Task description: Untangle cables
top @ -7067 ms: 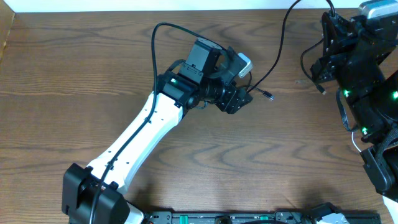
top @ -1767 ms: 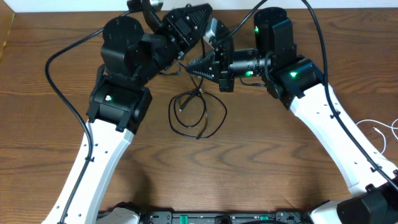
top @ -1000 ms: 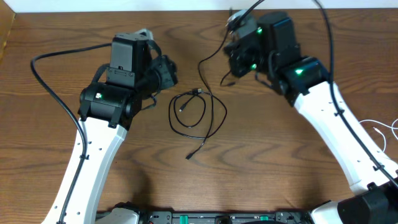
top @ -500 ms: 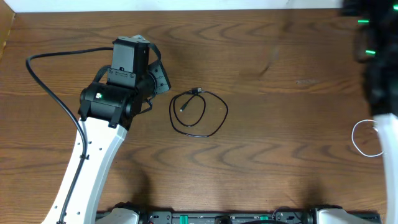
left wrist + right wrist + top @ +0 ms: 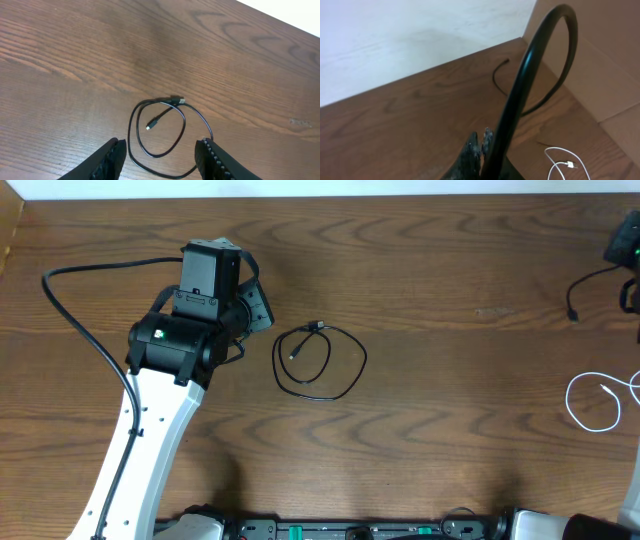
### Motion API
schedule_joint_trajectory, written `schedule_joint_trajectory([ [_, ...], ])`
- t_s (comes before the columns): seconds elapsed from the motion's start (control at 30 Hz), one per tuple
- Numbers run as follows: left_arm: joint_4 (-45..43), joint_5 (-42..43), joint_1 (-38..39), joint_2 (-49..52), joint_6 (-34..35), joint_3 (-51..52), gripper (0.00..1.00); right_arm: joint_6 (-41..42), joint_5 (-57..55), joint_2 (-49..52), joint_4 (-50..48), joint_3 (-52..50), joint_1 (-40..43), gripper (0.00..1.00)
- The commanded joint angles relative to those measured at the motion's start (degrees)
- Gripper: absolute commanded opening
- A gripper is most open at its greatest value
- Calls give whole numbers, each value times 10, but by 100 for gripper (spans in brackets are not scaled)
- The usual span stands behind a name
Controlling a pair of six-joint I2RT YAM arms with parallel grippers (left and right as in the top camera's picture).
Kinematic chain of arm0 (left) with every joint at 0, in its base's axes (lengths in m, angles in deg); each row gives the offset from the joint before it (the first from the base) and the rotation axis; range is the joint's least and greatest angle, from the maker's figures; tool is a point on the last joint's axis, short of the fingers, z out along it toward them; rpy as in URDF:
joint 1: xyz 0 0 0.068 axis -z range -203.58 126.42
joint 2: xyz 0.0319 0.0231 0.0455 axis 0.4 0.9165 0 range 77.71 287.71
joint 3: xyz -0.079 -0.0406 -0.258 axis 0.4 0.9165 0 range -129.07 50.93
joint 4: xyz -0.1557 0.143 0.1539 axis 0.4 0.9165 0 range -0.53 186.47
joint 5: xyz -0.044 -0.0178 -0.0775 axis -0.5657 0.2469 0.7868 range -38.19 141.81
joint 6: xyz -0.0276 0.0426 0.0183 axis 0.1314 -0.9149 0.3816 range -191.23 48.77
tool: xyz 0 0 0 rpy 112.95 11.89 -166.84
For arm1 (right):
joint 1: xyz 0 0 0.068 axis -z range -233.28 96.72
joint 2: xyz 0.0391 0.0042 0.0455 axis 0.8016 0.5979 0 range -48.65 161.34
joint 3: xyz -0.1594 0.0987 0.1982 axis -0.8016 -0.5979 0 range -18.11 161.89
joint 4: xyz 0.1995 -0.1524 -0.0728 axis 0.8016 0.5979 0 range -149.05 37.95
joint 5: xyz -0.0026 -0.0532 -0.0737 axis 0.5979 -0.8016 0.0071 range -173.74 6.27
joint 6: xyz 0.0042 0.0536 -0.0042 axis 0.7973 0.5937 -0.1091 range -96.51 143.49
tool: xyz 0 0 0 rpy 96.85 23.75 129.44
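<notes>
The fingers (image 5: 472, 150) pinch a black cable (image 5: 530, 60) arching above the table (image 5: 410, 120) (a white cable (image 5: 560, 162) lies nearby).

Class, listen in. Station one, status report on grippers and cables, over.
Left gripper open, facing coiled black cable, not touching. Right gripper far right, jaws closed. White cable lies apart, also far right. Nothing blocks the coil.

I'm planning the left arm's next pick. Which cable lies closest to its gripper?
The black cable looped at mid-table, just ahead of the left gripper; the white cable lies at the far right edge.
</notes>
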Motion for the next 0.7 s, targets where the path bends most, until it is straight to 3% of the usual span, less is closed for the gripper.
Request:
schedule_joint_trajectory([
  [0.0,3,-9,-2,0,-12,5,50,21,-6,-5,-12,3,5,1],
  [0.13,3,-9,-2,0,-12,5,50,21,42,-5,-33,3,5,1],
  [0.33,3,-10,-2,0,-12,5,50,-21,323,-5,-70,3,5,1],
  [0.57,3,-10,-2,0,-12,5,50,-14,383,-10,-50,3,5,1],
  [0.67,3,-10,-2,0,-12,5,50,5,401,-24,41,3,5,1],
])
